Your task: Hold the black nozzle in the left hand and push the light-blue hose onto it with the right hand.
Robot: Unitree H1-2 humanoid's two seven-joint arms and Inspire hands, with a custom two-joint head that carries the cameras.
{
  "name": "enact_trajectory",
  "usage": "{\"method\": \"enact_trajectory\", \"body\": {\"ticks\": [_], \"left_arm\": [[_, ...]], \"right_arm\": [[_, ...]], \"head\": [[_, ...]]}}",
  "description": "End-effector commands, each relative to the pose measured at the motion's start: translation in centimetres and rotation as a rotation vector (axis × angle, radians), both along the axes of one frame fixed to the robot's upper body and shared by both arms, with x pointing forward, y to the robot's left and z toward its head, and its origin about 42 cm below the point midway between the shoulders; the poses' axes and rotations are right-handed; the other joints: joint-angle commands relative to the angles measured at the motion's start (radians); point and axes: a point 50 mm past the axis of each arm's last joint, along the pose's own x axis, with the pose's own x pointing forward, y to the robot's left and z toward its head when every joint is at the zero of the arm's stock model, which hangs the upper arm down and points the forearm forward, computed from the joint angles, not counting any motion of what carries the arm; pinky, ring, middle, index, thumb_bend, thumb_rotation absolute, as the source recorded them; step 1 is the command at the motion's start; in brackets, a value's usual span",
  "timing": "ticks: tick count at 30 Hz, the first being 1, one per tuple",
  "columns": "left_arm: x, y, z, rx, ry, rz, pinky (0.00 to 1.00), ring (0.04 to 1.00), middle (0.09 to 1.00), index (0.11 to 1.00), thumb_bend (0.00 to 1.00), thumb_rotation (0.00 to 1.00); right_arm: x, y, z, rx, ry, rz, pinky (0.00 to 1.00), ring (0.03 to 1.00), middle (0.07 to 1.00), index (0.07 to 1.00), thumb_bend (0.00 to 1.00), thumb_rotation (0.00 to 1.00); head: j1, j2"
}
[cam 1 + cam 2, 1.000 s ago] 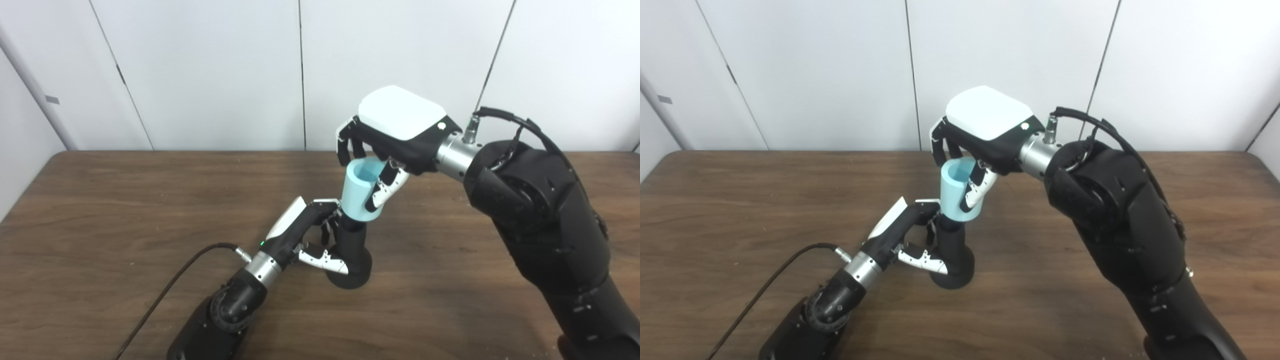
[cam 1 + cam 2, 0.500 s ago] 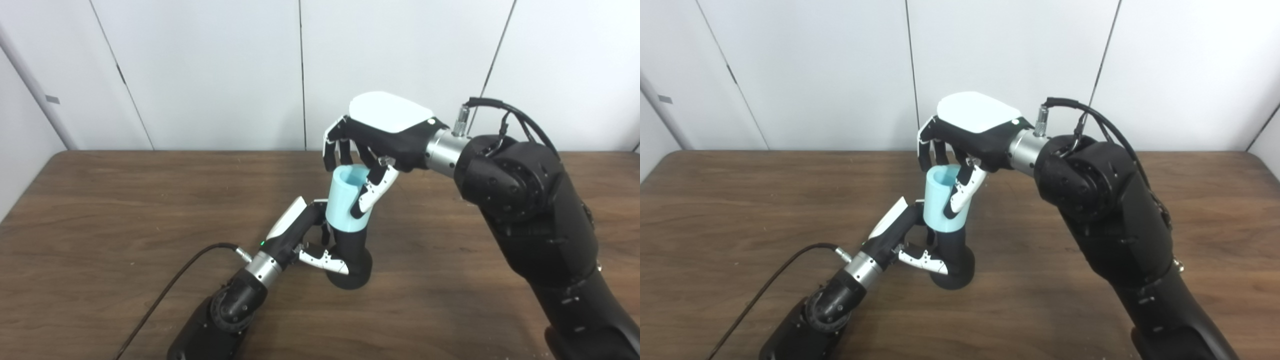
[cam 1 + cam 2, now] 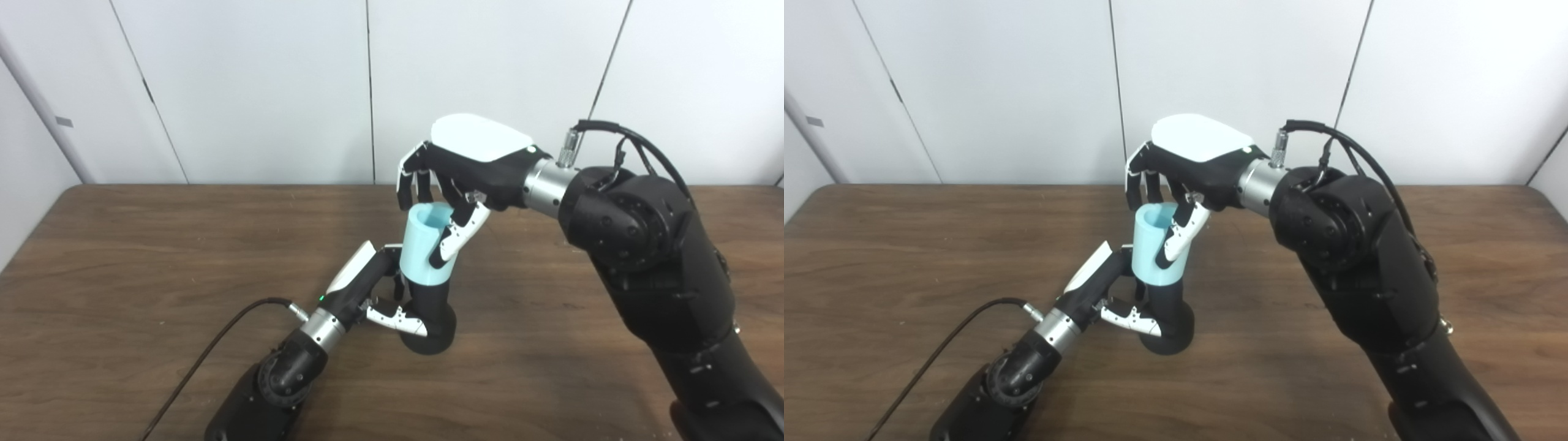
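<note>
The left hand (image 3: 373, 288) grips the black nozzle (image 3: 432, 321) (standing on the table (image 3: 122, 275)), while the right hand (image 3: 456, 177) squeezes the blue hose (image 3: 419, 251) sitting on top.

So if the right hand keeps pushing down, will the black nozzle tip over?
Probably not. The black nozzle stands upright on a flared base, gripped by the left hand. The light-blue hose looks stiff, keeping its round mouth under the right hand, though it leans slightly.

Light-blue hose (image 3: 421, 250) sits upright over the standing black nozzle (image 3: 432, 318).
</note>
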Motion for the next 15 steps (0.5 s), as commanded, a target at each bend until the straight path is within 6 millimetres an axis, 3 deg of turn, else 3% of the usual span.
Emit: {"method": "enact_trajectory", "body": {"ticks": [1, 15], "left_arm": [[-3.82, 1.20, -6.15, 0.115, 0.194, -0.008, 0.18, 0.260, 0.338, 0.481, 0.52, 0.08], [-3.80, 1.22, -6.28, 0.122, 0.197, -0.008, 0.18, 0.260, 0.338, 0.481, 0.52, 0.08]], "right_arm": [[-0.34, -0.21, 1.10, -0.032, -0.044, 0.005, 0.20, 0.293, 0.408, 0.519, 0.52, 0.00], [-0.68, 0.54, 2.05, -0.177, -0.170, -0.019, 0.12, 0.209, 0.390, 0.493, 0.52, 0.00]], "head": [[0.000, 0.001], [-0.002, 0.003]]}}
